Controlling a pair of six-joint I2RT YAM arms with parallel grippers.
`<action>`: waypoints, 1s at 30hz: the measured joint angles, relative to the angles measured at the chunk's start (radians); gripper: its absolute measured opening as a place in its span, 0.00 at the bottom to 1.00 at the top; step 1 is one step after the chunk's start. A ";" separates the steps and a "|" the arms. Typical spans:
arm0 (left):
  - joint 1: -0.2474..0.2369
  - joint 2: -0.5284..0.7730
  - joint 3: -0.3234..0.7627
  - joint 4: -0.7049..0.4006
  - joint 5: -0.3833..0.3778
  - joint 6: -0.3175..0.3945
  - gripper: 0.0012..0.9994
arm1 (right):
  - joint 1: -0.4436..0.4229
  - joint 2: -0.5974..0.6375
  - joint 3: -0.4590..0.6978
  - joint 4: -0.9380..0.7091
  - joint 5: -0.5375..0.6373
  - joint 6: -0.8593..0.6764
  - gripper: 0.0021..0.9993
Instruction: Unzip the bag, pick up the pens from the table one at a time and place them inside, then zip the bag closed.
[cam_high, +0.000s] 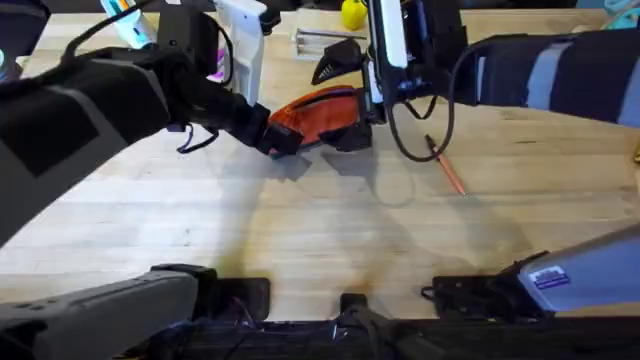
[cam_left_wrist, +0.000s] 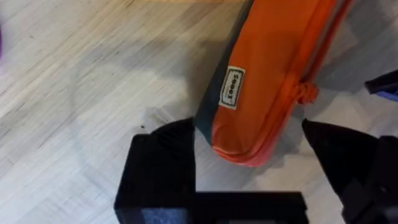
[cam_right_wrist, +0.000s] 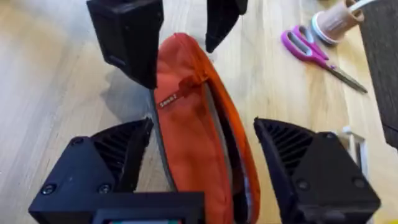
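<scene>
Bag (cam_high: 318, 115) at table (cam_high: 330, 230) 12 o'clock; L gripper (cam_left_wrist: 249, 146) & R gripper (cam_right_wrist: 202, 149) jaws spread, straddling opposite ends. Pen (cam_high: 445, 165) at bag's 4 o'clock.

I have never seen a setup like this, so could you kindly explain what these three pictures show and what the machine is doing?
These are two robot arms at a wooden table. One picture looks down from above; the other two come from small cameras on each arm's wrist, so each shows that arm's own two black fingers at its bottom edge.

In the overhead view, the left end effector and the right end effector meet at opposite ends of an orange-red zip bag. In both wrist views the fingers stand open, one on either side of the bag, so nothing is gripped yet.

A thin orange pen lies on the table beside the bag, waiting to go inside. The right wrist view also shows pink-handled scissors farther off, which are not part of the job.
</scene>
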 joint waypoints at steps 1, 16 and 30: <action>0.000 0.000 0.000 0.000 0.000 0.000 0.99 | 0.000 -0.012 0.000 -0.003 0.016 0.018 1.00; 0.068 -0.058 0.026 -0.173 -0.031 0.048 0.99 | -0.002 -0.139 0.102 -0.207 0.216 0.317 1.00; 0.214 -0.216 0.064 -0.308 -0.070 0.104 0.99 | 0.043 -0.133 0.325 -0.451 0.420 -0.023 1.00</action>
